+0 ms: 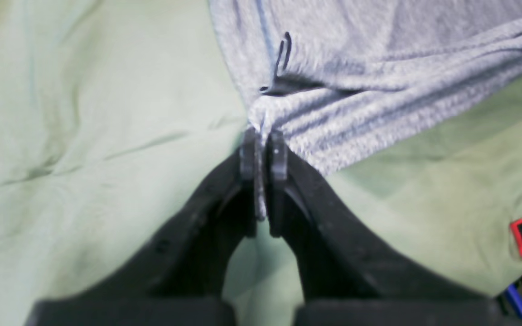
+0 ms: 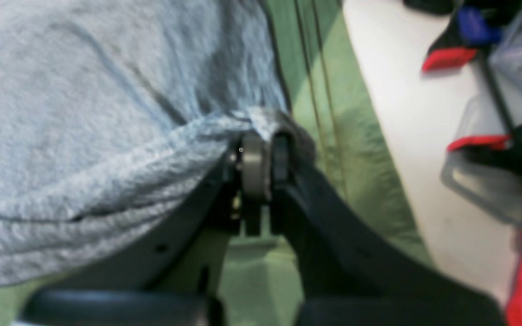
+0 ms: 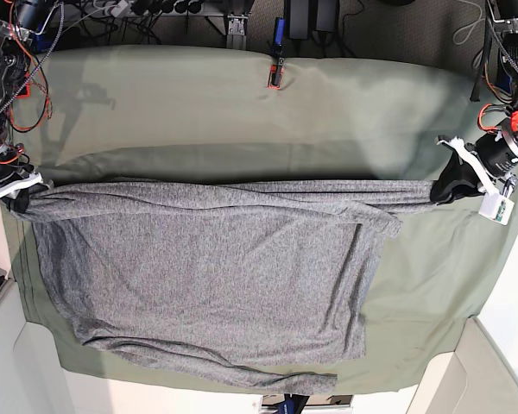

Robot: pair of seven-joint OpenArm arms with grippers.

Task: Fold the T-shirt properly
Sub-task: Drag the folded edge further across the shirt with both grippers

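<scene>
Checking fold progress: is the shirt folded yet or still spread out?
Mostly spread. The shirt lies flat on the cloth; only its near edge is pulled taut between the left gripper and right gripper.

I see the T-shirt (image 3: 207, 259) as soft, matt, speckled grey knit cloth, the table cloth (image 3: 242, 112) as smooth, matt olive-green fabric, and my left hand (image 1: 262, 151) as matt black plastic.

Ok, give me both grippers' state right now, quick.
Left gripper: closed, pinching an edge of the speckled heather-grey knit T-shirt.
Right gripper: closed, holding the same shirt's other end.
</scene>
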